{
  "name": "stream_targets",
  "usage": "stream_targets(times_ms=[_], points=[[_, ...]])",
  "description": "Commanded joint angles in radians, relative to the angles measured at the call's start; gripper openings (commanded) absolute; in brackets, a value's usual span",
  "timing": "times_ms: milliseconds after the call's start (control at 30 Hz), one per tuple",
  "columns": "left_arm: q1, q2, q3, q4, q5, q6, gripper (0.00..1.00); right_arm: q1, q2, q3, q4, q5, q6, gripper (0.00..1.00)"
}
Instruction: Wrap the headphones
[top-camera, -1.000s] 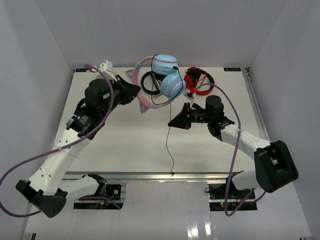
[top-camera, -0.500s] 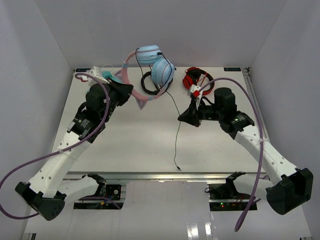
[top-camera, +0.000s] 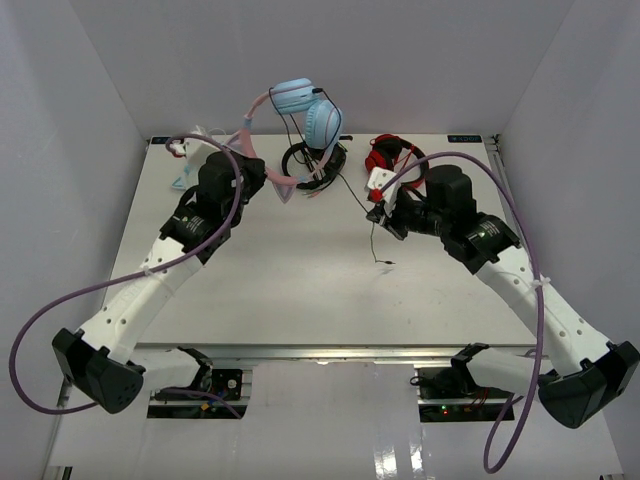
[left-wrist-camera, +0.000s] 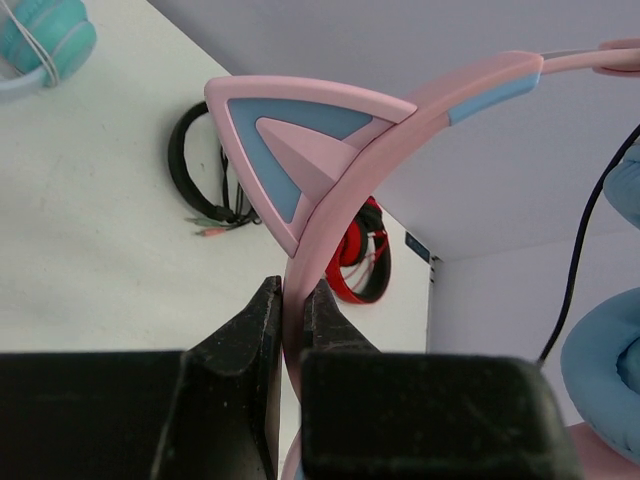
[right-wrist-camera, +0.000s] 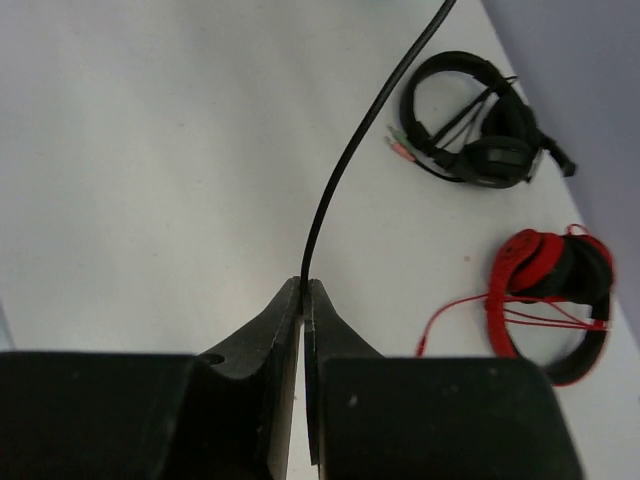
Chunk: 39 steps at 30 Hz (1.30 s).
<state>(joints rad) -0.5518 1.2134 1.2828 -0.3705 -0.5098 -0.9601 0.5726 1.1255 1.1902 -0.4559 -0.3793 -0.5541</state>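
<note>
The headphones (top-camera: 305, 112) have a pink cat-ear headband (left-wrist-camera: 330, 150) and light blue earcups (left-wrist-camera: 605, 365). They hang in the air above the table's far side. My left gripper (top-camera: 268, 180) is shut on the pink headband (top-camera: 256, 112), its jaws clamped just below the cat ear in the left wrist view (left-wrist-camera: 293, 300). The thin black cable (top-camera: 352, 195) runs from the earcups down to my right gripper (top-camera: 377, 212), which is shut on it. In the right wrist view the cable (right-wrist-camera: 345, 160) rises from the closed jaws (right-wrist-camera: 303, 290). The cable's plug end (top-camera: 383, 262) dangles below the right gripper.
Black headphones (top-camera: 315, 165) and red headphones (top-camera: 392, 158) lie at the table's far middle, also in the right wrist view (right-wrist-camera: 480, 130) (right-wrist-camera: 545, 300). White and teal cat-ear headphones (left-wrist-camera: 40, 40) lie at the far left. White walls enclose the table.
The left arm has moved the headphones lower and farther back. The right gripper has risen and slid along the cable toward its end, so less cable hangs below it.
</note>
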Motion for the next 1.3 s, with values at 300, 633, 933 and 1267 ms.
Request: stream_targets(times_ms=[300, 633, 933, 1267], points=[[-0.003, 0.191, 0.017, 0.059, -0.145, 0.291, 0.00, 0.179, -0.051, -0.142, 0.083, 0.698, -0.561, 0.08], [-0.102, 0.271, -0.073, 0.065, 0.043, 0.509, 0.00, 0.182, 0.017, 0.078, -0.041, 0.527, -0.615, 0.08], [-0.127, 0.190, -0.216, 0.141, 0.326, 0.567, 0.00, 0.182, 0.060, 0.005, 0.007, 0.440, -0.569, 0.08], [-0.129, 0.051, -0.344, 0.219, 0.611, 0.625, 0.00, 0.162, 0.083, -0.051, 0.052, 0.413, -0.557, 0.08]])
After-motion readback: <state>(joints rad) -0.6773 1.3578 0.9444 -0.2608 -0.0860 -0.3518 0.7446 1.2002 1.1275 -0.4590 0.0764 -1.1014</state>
